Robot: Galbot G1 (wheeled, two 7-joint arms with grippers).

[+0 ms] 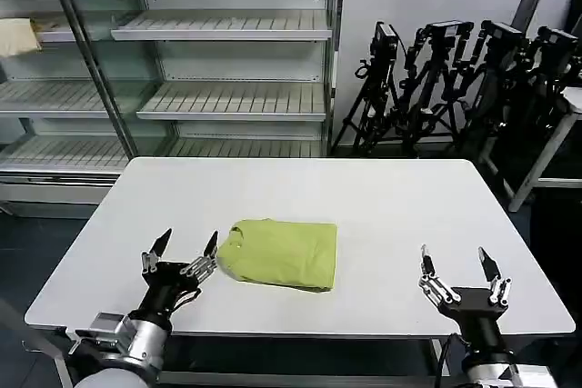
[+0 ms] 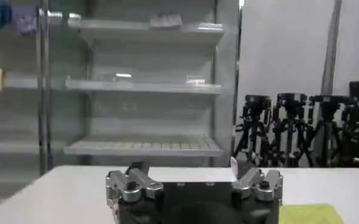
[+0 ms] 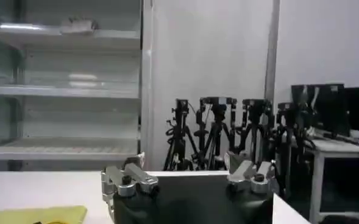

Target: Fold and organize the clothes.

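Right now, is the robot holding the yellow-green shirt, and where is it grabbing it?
Nothing is held. The left tool and right tool are open, and the folded lime yellow-green fabric T-shirt lies on the white table.

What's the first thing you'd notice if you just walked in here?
The bright yellow-green T-shirt, folded into a neat block near the front middle of the white table. Next, the two open grippers at the near edge: the left gripper close beside the shirt, the right gripper well apart from it. Behind stand bare shelves and black tripods.
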